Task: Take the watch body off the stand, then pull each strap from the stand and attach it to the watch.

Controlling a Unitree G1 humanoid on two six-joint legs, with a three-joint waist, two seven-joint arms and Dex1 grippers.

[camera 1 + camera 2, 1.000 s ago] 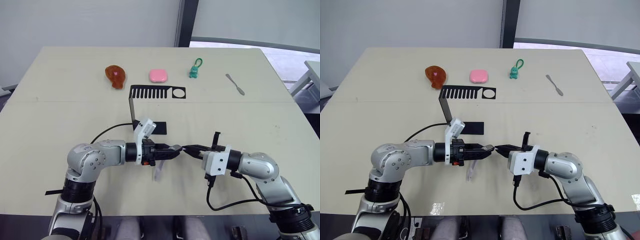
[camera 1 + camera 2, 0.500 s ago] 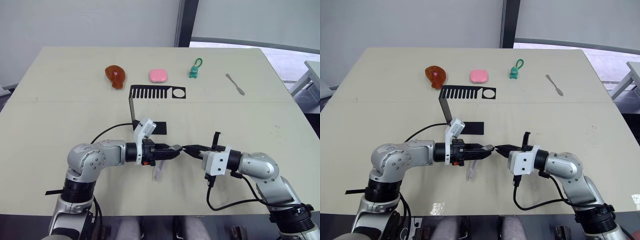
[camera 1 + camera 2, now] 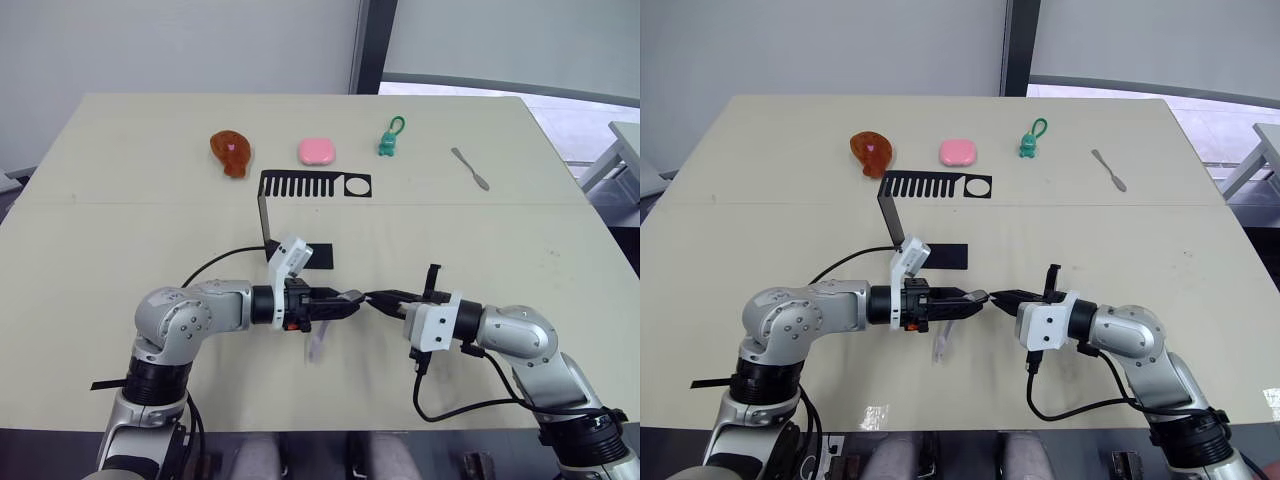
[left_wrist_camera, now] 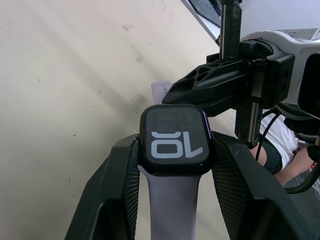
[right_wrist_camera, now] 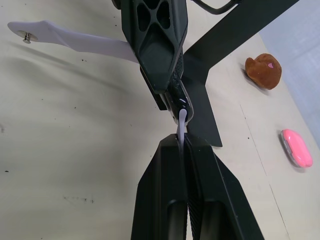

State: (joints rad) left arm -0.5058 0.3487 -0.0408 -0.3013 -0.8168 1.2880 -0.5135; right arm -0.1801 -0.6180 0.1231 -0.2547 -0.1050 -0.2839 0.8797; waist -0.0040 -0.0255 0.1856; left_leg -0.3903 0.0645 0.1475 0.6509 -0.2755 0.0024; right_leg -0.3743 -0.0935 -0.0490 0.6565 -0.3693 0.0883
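My left gripper (image 4: 174,150) is shut on the watch body (image 4: 172,146), a small black case with light digits on its screen. One pale strap (image 4: 170,200) is fixed to the case and hangs toward the table (image 3: 316,345). Facing it tip to tip, my right gripper (image 5: 182,142) is shut on the other strap (image 5: 182,120), seen edge-on, whose free end touches the case's far side. Both grippers meet (image 3: 362,297) just in front of the stand (image 3: 315,185), whose comb-slotted top bar is bare.
At the table's far side lie a brown drumstick toy (image 3: 231,152), a pink case (image 3: 317,151), a green keychain figure (image 3: 389,142) and a grey metal tool (image 3: 470,168). The stand's flat base (image 5: 205,115) lies close behind the grippers.
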